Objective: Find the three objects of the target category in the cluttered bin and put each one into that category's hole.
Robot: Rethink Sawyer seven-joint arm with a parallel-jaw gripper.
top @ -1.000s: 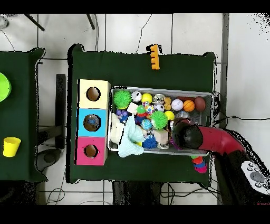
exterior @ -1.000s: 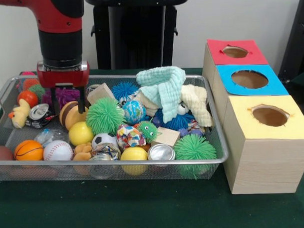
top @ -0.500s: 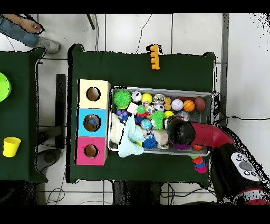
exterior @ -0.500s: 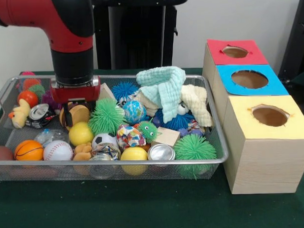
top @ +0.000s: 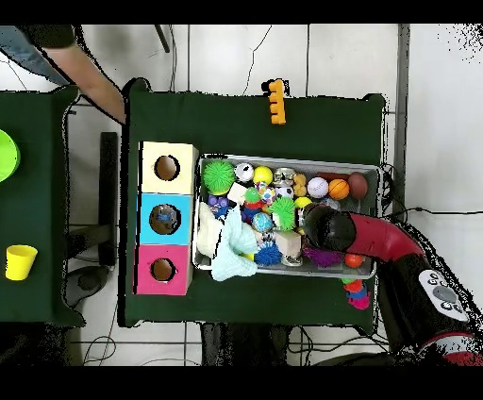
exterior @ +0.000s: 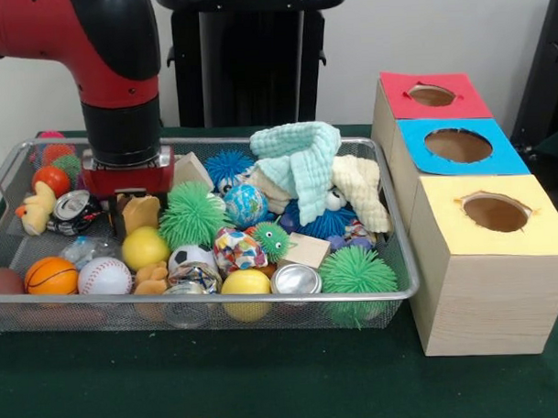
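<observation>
The green table (exterior: pixel 295 392) carries a wire bin (exterior: pixel 392 292) heaped with balls and toys. At its 3 o'clock stand three boxes (exterior: pixel 488 284) with yellow, blue and red holed tops. The gripper (exterior: pixel 130 198) is down among the clutter at the bin's 10 o'clock, over a tan block (exterior: pixel 140 212); it is wide open.

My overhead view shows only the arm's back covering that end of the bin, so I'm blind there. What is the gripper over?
Observer: The gripper sits low in the wire bin, directly over a tan object.
Operator: What crowds it?
Observer: A spiky green ball sits right beside the tan object.
Operator: And in front?
Observer: A yellow ball lies just in front of it, toward the front camera.
</observation>
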